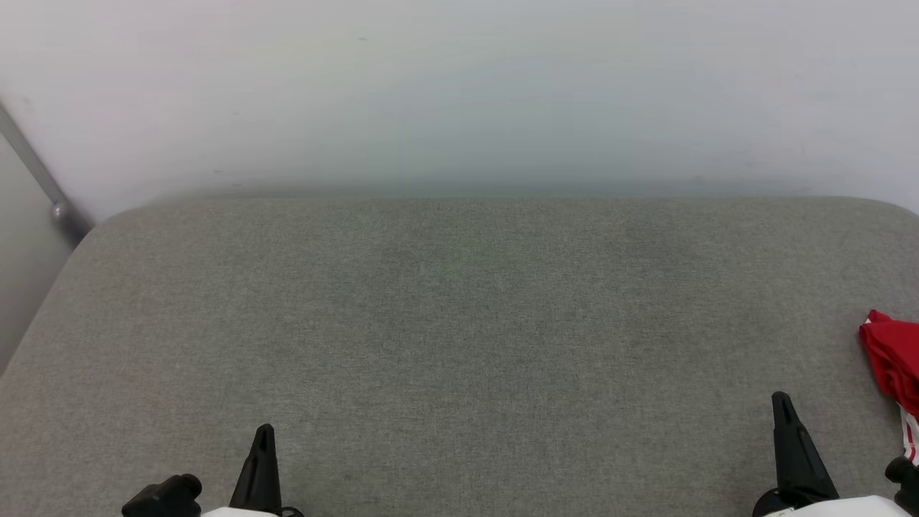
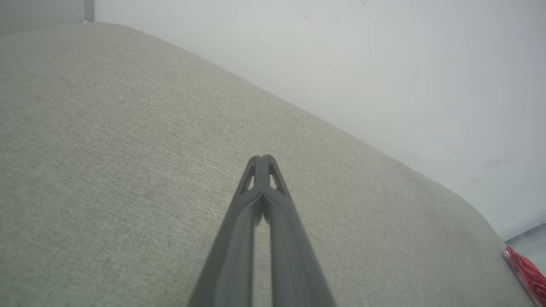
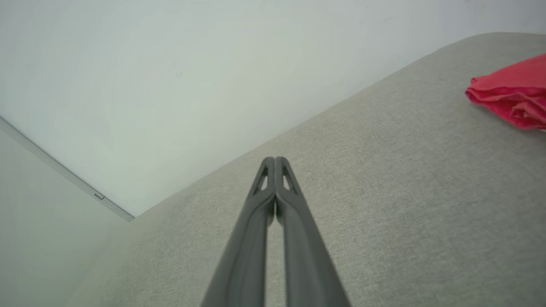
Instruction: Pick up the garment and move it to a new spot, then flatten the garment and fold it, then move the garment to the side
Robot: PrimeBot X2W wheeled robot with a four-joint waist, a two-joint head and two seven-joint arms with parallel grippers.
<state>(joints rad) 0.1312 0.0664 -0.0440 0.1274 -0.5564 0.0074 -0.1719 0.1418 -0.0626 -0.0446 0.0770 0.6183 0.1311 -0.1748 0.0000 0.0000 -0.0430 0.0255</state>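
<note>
Both my left gripper (image 1: pixel 264 429) and right gripper (image 1: pixel 781 397) are pinched together, empty, while the garment (image 1: pixel 892 357) lies bunched at the frame's right edge, so I judge every step is left.

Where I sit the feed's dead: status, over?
Left end effector, right end effector shut, empty. Crumpled red jersey garment untouched, right edge of grey fabric surface. Nothing between.

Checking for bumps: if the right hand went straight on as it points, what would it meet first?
The right hand would probably meet the grey cushion near its far edge, else the white wall behind; depth is unclear. The red shirt lies to one side.
</note>
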